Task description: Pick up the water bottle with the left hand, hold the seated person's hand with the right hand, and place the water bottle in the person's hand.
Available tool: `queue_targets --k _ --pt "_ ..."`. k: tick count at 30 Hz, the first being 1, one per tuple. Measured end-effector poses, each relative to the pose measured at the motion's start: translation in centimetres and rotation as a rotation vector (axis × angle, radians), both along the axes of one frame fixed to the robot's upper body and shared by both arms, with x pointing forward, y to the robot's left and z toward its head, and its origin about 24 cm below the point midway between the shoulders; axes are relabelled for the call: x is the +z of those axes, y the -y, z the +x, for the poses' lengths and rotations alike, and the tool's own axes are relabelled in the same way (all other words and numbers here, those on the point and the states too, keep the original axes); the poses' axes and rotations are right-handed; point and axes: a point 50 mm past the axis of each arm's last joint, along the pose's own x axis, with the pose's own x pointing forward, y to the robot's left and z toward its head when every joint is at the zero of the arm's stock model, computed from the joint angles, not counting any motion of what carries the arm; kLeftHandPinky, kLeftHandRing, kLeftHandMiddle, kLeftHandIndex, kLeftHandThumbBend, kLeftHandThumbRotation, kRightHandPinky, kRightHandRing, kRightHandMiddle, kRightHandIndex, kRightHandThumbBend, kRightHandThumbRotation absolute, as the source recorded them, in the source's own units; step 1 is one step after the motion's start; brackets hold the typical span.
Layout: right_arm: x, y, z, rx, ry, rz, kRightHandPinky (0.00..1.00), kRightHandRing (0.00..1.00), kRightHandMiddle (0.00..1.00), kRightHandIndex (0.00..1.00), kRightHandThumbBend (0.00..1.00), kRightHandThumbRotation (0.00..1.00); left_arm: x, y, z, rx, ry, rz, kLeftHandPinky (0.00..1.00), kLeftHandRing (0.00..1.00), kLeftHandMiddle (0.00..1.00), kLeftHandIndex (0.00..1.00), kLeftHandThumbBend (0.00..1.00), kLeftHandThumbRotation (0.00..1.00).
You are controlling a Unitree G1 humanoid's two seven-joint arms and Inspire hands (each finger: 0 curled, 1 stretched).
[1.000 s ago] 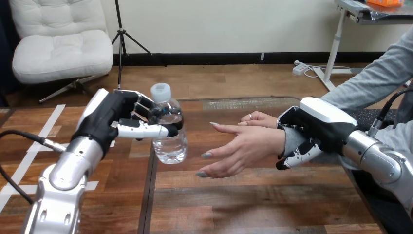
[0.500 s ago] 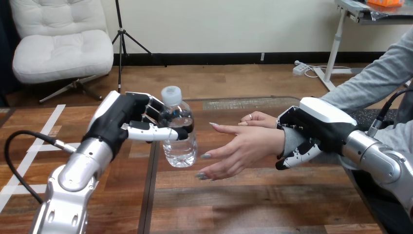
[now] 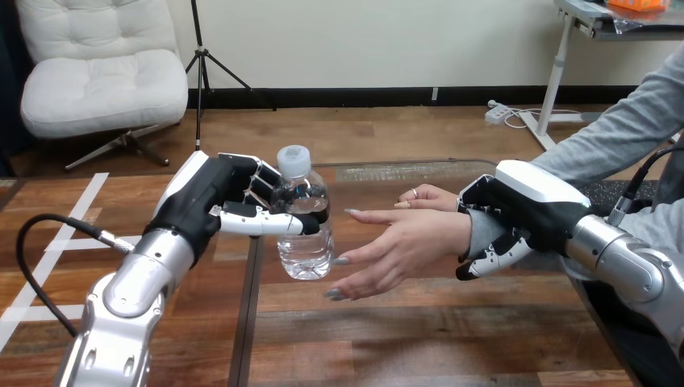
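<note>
A clear water bottle with a white cap stands upright above the table, with my left hand shut on its upper body. The person's hand reaches in from the right, palm open toward the bottle, fingertips a short gap from it. My right hand is curled round the person's wrist at the grey sleeve cuff. The person's other hand rests on the table behind.
The wooden table stretches across the view, with a seam running down at the left of the middle. White tape strips lie on its left part.
My left hand has carried the bottle to the right, closing the gap to the person's open hand. My right hand and the person's wrist have stayed put.
</note>
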Motion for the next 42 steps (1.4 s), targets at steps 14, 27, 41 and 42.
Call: queue_targets --k 14,27,41,42 --pt "0.1 -0.1 0.0 0.004 0.004 0.001 0.28 0.32 0.37 0.38 0.80 0.00 -0.3 1.2 0.0 -0.027 -0.004 -0.037 0.31 0.38 0.41 0.40 0.65 0.00" --pt "0.1 -0.2 0.0 0.006 0.005 0.002 0.28 0.32 0.37 0.39 0.80 0.00 -0.4 2.3 0.0 -0.043 -0.008 -0.094 0.31 0.38 0.42 0.40 0.65 0.00" --pt "0.1 -0.2 0.0 0.006 0.005 0.002 0.27 0.31 0.37 0.39 0.80 0.00 -0.3 3.0 -0.1 -0.061 -0.004 -0.140 0.31 0.38 0.41 0.39 0.65 0.00" --pt "0.1 -0.2 0.0 0.006 0.005 0.002 0.27 0.31 0.37 0.39 0.80 0.00 -0.3 3.1 -0.1 -0.062 -0.004 -0.143 0.31 0.38 0.40 0.39 0.65 0.00"
